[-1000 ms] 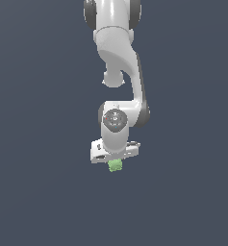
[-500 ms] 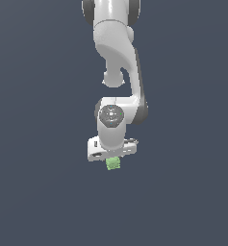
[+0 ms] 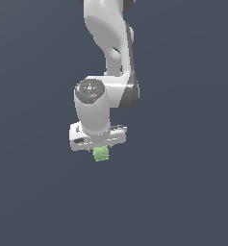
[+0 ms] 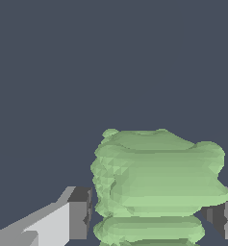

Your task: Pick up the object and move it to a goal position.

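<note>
The object (image 3: 101,153) is a small light-green, bumpy, ridged block hanging just under the white hand of the arm in the exterior view. In the wrist view the object (image 4: 156,185) fills the space between the two dark fingertips, which press on its sides. My gripper (image 3: 100,153) is shut on it, and the block is lifted off any surface. One fingertip (image 4: 79,211) shows beside the block, the other fingertip (image 4: 226,218) is cut by the frame edge. No goal marker shows in either view.
Only a plain dark grey-blue background surrounds the arm (image 3: 110,57) in both views. No other objects, containers or edges show.
The arm and the held green block have shifted slightly upward and toward the exterior view's left. The grip on the block is unchanged.
</note>
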Action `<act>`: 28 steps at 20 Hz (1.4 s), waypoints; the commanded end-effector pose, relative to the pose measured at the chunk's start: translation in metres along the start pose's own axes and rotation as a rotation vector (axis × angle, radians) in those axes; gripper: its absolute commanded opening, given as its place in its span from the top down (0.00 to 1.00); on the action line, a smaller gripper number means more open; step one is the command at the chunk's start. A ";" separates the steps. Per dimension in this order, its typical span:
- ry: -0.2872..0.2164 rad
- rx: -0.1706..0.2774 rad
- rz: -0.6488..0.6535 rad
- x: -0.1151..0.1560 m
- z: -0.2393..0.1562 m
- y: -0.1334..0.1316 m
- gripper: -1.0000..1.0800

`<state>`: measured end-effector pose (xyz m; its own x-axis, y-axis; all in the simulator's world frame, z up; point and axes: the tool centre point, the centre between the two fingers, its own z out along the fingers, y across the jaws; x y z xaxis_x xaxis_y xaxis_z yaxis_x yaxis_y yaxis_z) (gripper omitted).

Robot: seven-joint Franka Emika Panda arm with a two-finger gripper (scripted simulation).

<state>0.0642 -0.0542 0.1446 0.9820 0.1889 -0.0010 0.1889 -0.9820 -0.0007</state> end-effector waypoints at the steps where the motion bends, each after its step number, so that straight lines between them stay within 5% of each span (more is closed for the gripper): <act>1: 0.001 0.000 0.000 -0.007 -0.026 0.016 1.00; 17: 0.001 0.001 0.000 -0.045 -0.180 0.111 1.00; 28: 0.001 0.000 0.000 -0.053 -0.225 0.141 1.00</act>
<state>0.0387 -0.2007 0.3662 0.9822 0.1879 0.0008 0.1879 -0.9822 0.0003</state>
